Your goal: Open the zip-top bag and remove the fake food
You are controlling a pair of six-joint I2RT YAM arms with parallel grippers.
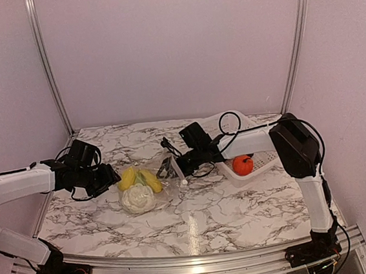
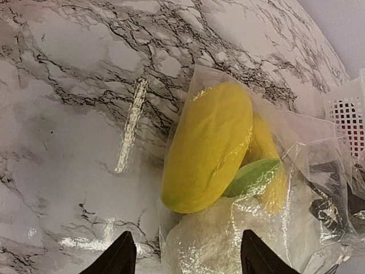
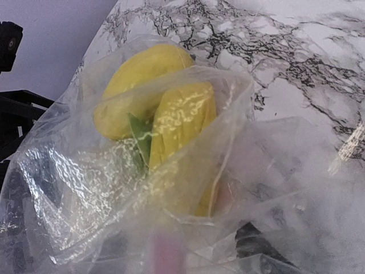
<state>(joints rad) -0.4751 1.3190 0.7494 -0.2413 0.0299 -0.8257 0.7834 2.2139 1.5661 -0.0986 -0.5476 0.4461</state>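
The zip-top bag (image 1: pixel 164 176) lies mid-table, clear and crinkled, its mouth toward the right arm. Inside are two yellow fake foods (image 1: pixel 130 178) with a green leaf (image 2: pixel 251 178) and a cream-white one (image 1: pixel 138 198). My left gripper (image 1: pixel 109 178) is open just left of the bag's closed end. In the left wrist view its fingertips (image 2: pixel 122 260) straddle the cream-white food (image 2: pixel 222 240). My right gripper (image 1: pixel 172 167) is at the bag's mouth, partly open. In the right wrist view the bag (image 3: pixel 274 171) covers its jaws, with the yellow foods (image 3: pixel 142 80) behind.
A white lattice basket (image 1: pixel 263 163) stands at the right with a red-orange toy food (image 1: pixel 242 164) in it; its corner shows in the left wrist view (image 2: pixel 348 111). Enclosure walls and metal posts stand behind. A metal rail runs along the near table edge.
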